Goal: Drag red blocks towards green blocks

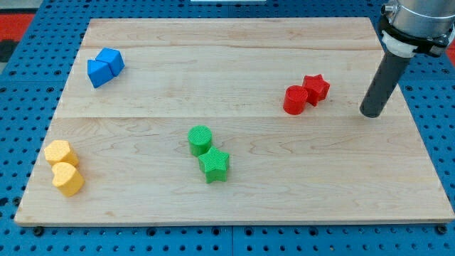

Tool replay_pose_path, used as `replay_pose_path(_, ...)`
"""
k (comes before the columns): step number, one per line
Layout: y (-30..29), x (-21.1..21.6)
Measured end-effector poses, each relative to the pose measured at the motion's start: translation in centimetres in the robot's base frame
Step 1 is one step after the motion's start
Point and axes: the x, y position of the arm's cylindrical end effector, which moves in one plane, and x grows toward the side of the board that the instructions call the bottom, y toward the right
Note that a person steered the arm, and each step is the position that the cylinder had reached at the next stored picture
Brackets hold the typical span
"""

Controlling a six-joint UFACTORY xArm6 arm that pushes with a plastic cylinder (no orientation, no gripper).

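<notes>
A red cylinder [295, 99] and a red star [316, 88] touch each other at the view's right of the wooden board. A green cylinder [200, 140] and a green star [214, 165] touch each other near the board's lower middle. My tip [371, 112] rests on the board to the right of the red blocks, about a block's width clear of the red star. The red pair lies up and to the right of the green pair.
Two blue blocks [104, 67] sit together at the board's upper left. A yellow hexagonal block [60, 153] and a yellow heart [68, 179] sit at the lower left. The wooden board [234, 199] lies on a blue pegboard [21, 78].
</notes>
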Motion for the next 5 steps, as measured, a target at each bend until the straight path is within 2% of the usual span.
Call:
replay_pose_path(2,0.1,0.0)
replay_pose_path(3,3.9,-2.1)
replay_pose_path(4,1.6,-4.6)
replay_pose_path(5,-3.8,-5.2)
